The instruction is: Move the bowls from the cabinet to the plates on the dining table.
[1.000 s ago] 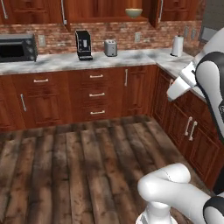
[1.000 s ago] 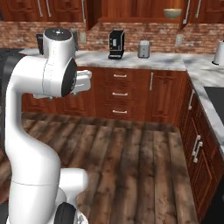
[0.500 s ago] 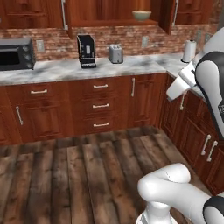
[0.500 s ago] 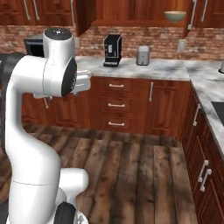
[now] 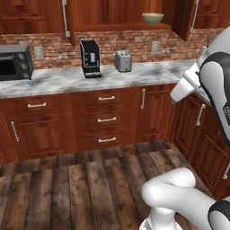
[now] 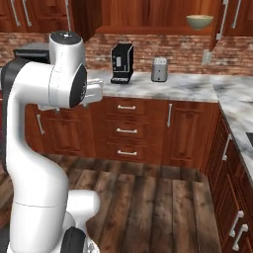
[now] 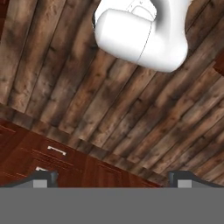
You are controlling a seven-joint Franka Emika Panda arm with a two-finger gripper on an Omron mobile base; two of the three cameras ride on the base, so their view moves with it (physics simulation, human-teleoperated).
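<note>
Kitchen corner seen from the mobile base. A tan-beige bowl (image 5: 152,18) stands on the lower shelf of the open wall cabinet (image 5: 121,13), near the shelf's right end, upright and alone on the visible part of that shelf; the right base view shows the same bowl (image 6: 199,21) just left of a cabinet door with a long vertical silver handle (image 6: 223,19). Below the cabinet runs a grey-white marble counter (image 5: 63,81) backed by a red brick wall. On the counter, from left to right, stand a dark microwave (image 5: 14,62), a black coffee machine (image 5: 91,58) and a silver toaster (image 5: 123,61), the last two near each other and almost beneath the bowl. Red-brown drawers (image 5: 107,119) with short silver handles lie under the counter, which turns the corner along the right wall. The white arm (image 6: 49,123) is folded high, well apart from the cabinet. In the hand view the gripper (image 7: 113,179) points down at the dark plank floor (image 7: 65,87); its jaws are spread wide, with nothing between them.
</note>
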